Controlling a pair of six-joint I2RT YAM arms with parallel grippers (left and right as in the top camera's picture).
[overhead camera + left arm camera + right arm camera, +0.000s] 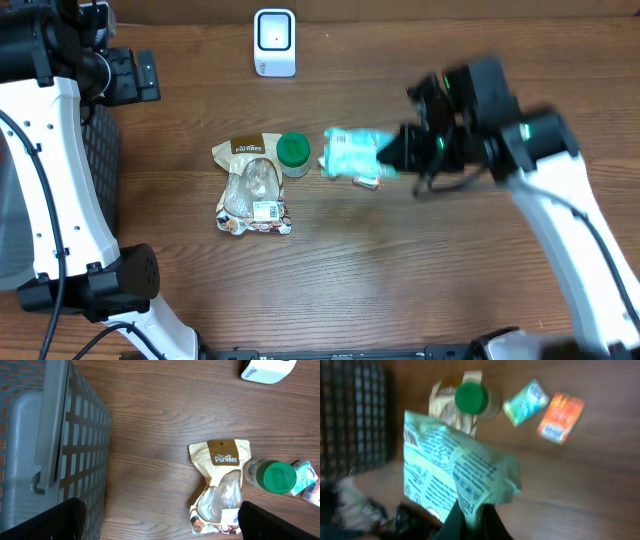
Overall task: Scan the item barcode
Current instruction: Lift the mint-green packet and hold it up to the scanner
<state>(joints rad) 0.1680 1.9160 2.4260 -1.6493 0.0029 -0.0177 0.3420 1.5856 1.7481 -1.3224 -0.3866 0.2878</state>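
A mint-green printed packet (350, 152) hangs above the table, blurred, with my right gripper (393, 150) shut on its edge. In the right wrist view the packet (451, 467) fills the middle, its crumpled corner pinched at my right gripper (477, 519). I cannot make out a barcode on it. A white scanner (274, 42) stands at the back of the table, well apart from the packet. My left gripper (162, 522) is open and holds nothing, up at the far left (128, 76) by the basket.
A tan PaniRee pouch (252, 185) and a green-lidded jar (293, 152) lie left of the packet. Below it lie a small green sachet (526, 402) and an orange one (561, 416). A grey mesh basket (50, 450) stands at the left edge.
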